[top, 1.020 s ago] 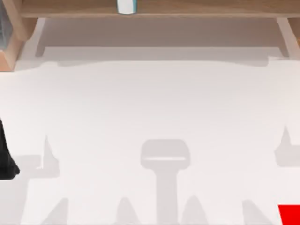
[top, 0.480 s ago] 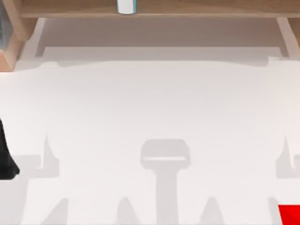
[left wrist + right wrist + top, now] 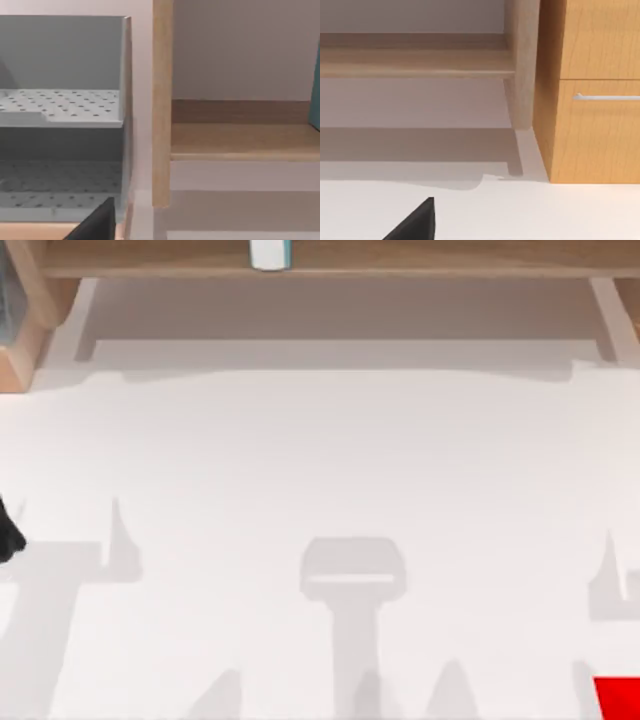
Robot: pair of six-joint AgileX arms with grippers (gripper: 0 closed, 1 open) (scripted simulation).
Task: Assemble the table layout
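The broad, flat, matte white table (image 3: 330, 460) spans nearly the whole top view, crossed by grey arm shadows and bordered along its far edge by a light wooden shelf frame (image 3: 400, 258) on which a small white and teal container (image 3: 269, 253) stands. A flat red patch (image 3: 618, 698) lies at the table's near right corner, and a grey perforated two-tier rack (image 3: 60, 107) sits beside the frame's left upright post. The left gripper (image 3: 8, 532) is a dark form at the table's left edge and the right gripper (image 3: 415, 222) is a dark tip over the table near a wooden drawer cabinet (image 3: 592, 90) with a metal handle; whether either one's fingers are apart or together cannot be told.

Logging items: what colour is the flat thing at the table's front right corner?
Bright red, clearest in the top view.
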